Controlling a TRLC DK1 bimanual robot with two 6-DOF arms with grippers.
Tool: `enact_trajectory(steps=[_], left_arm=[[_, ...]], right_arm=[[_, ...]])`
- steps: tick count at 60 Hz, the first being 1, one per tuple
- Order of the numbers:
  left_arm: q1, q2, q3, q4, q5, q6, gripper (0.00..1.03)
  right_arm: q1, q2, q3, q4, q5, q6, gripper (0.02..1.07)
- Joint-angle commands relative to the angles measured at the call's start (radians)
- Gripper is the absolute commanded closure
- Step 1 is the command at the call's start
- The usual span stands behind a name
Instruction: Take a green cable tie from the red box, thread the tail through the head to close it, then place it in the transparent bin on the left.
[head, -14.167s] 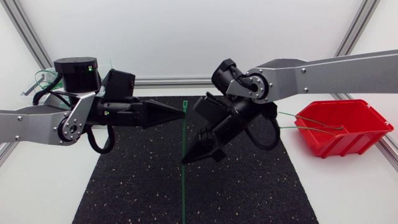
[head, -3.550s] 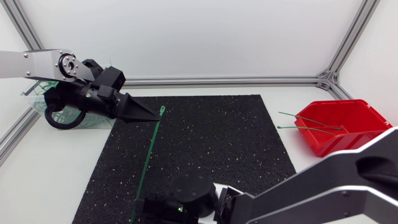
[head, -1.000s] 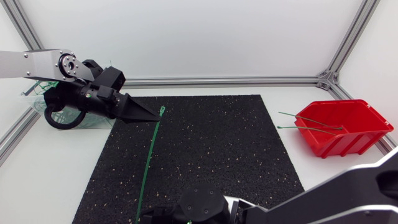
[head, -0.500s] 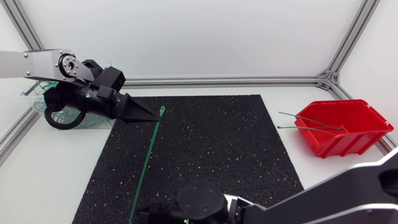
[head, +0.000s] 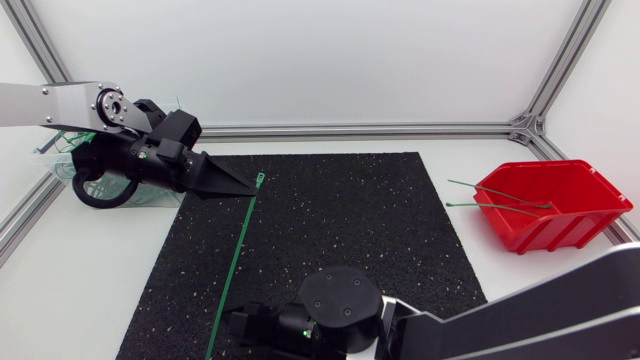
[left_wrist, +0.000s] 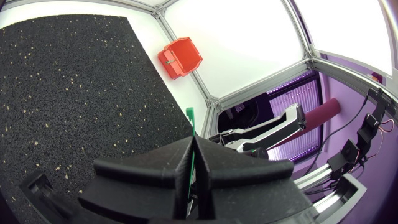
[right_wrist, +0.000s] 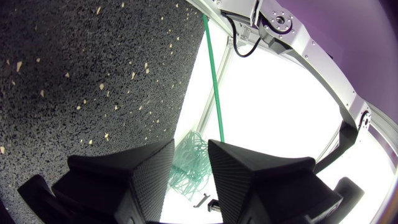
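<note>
A green cable tie (head: 236, 262) stretches straight across the black mat (head: 350, 230). My left gripper (head: 248, 189) is shut on it just below its head, which sticks out past the fingertips (left_wrist: 189, 114). My right gripper (head: 234, 323) comes in low at the mat's near edge, beside the tie's tail. In the right wrist view its fingers (right_wrist: 149, 163) stand apart, and the tie (right_wrist: 213, 74) runs from the gap between them up toward the left arm. The red box (head: 548, 205) at the right holds more ties. The transparent bin (head: 62, 160) sits behind my left arm.
Several green ties (right_wrist: 191, 163) lie heaped in the transparent bin. Aluminium frame rails (head: 360, 130) run along the table's back and sides. The red box (left_wrist: 180, 58) stands far ahead of the left gripper.
My right gripper's fingers have parted and its wrist has shifted toward the mat's near edge. The tie's tail has swung slightly left. The left arm has shifted left.
</note>
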Motion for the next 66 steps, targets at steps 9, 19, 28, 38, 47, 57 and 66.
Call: enact_trajectory(steps=[9, 19, 28, 38, 47, 57, 66], left_arm=[[0.016, 0.028, 0.037, -0.024, 0.013, 0.03, 1.0], [0.022, 0.042, 0.053, -0.032, 0.013, 0.027, 1.0], [0.018, 0.053, 0.062, -0.043, 0.013, 0.024, 1.0], [0.011, 0.063, 0.068, -0.05, 0.014, 0.027, 1.0], [0.011, 0.076, 0.077, -0.056, 0.014, 0.034, 1.0], [0.016, 0.082, 0.083, -0.058, 0.014, 0.039, 1.0], [0.021, 0.094, 0.093, -0.058, 0.014, 0.042, 1.0]], right_arm=[[-0.001, -0.055, -0.086, 0.003, -0.01, -0.023, 0.57], [-0.011, -0.084, -0.11, 0.004, -0.012, -0.023, 0.57], [-0.021, -0.072, -0.082, 0.004, -0.03, -0.025, 0.57], [-0.028, -0.029, -0.021, 0.006, -0.055, -0.026, 0.57], [-0.031, 0.018, 0.034, 0.0, -0.075, -0.026, 0.57], [-0.051, 0.074, 0.062, -0.002, -0.093, -0.028, 0.57], [-0.033, 0.081, 0.057, 0.0, -0.102, -0.026, 0.57]])
